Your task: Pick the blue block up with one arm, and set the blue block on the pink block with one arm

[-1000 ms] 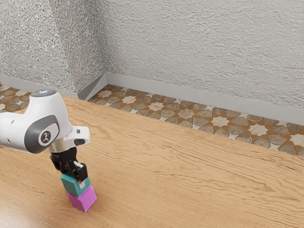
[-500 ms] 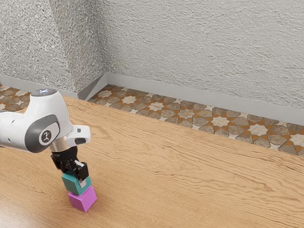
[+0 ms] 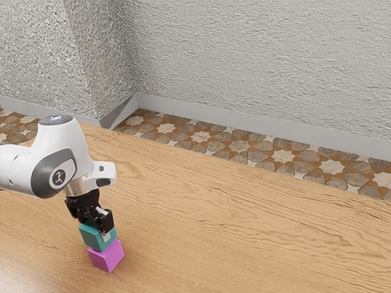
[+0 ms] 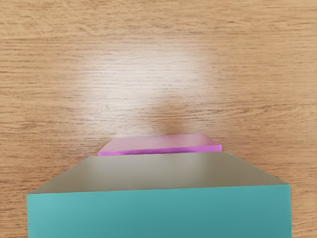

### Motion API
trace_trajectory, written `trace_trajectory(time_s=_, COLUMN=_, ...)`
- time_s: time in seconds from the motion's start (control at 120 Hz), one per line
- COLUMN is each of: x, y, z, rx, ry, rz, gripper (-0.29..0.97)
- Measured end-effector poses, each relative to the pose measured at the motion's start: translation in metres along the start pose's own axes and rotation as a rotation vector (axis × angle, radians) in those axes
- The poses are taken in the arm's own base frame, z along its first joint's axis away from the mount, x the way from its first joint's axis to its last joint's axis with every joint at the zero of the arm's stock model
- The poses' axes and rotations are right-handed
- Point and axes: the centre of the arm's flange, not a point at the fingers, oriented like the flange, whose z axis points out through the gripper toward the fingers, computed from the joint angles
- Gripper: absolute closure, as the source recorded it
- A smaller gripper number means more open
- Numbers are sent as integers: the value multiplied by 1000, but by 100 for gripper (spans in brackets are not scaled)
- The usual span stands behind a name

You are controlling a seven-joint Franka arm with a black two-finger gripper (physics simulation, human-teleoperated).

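Note:
The blue block [image 3: 93, 237], teal in colour, sits on top of the pink block [image 3: 106, 256] on the wooden table at the exterior view's lower left. My gripper [image 3: 96, 227] comes down from above and is shut on the blue block, one finger on each side. In the wrist view the blue block [image 4: 158, 208] lies right under my hand, and a strip of the pink block [image 4: 161, 145] shows just beyond its far edge.
The wooden table [image 3: 244, 232] stretches wide to the exterior view's right. Beyond its far edge lie a patterned tile floor [image 3: 275, 155] and grey rough walls [image 3: 256, 61].

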Motion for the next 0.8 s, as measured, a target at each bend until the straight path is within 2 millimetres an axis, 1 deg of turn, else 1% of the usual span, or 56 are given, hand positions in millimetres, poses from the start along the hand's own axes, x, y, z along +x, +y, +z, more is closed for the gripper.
trace_trajectory(time_s=0.2, x=0, y=0, z=0, rx=-1, ry=0, rz=-4, gripper=29)
trace_trajectory(time_s=0.467, x=1, y=1, z=-2, rx=-5, ry=5, rz=-3, gripper=11)
trace_trajectory(time_s=0.55, x=3, y=2, z=-14, rx=2, ry=31, rz=-1, gripper=8)
trace_trajectory(time_s=0.583, x=9, y=4, z=-33, rx=8, ry=65, rz=5, gripper=7)
trace_trajectory(time_s=0.608, x=17, y=7, z=-57, rx=14, ry=105, rz=12, gripper=6)
trace_trajectory(time_s=0.617, x=22, y=9, z=-72, rx=16, ry=128, rz=16, gripper=6)
trace_trajectory(time_s=0.642, x=39, y=13, z=-132, rx=24, ry=215, rz=23, gripper=5)
trace_trajectory(time_s=0.658, x=45, y=15, z=-168, rx=28, ry=259, rz=26, gripper=5)
trace_trajectory(time_s=0.675, x=48, y=16, z=-196, rx=30, ry=288, rz=27, gripper=4)
trace_trajectory(time_s=0.692, x=48, y=18, z=-216, rx=32, ry=302, rz=30, gripper=4)
trace_trajectory(time_s=0.708, x=48, y=19, z=-229, rx=32, ry=305, rz=32, gripper=4)
trace_trajectory(time_s=0.733, x=47, y=20, z=-241, rx=30, ry=295, rz=34, gripper=3)
trace_trajectory(time_s=0.8, x=42, y=29, z=-251, rx=20, ry=245, rz=51, gripper=2)
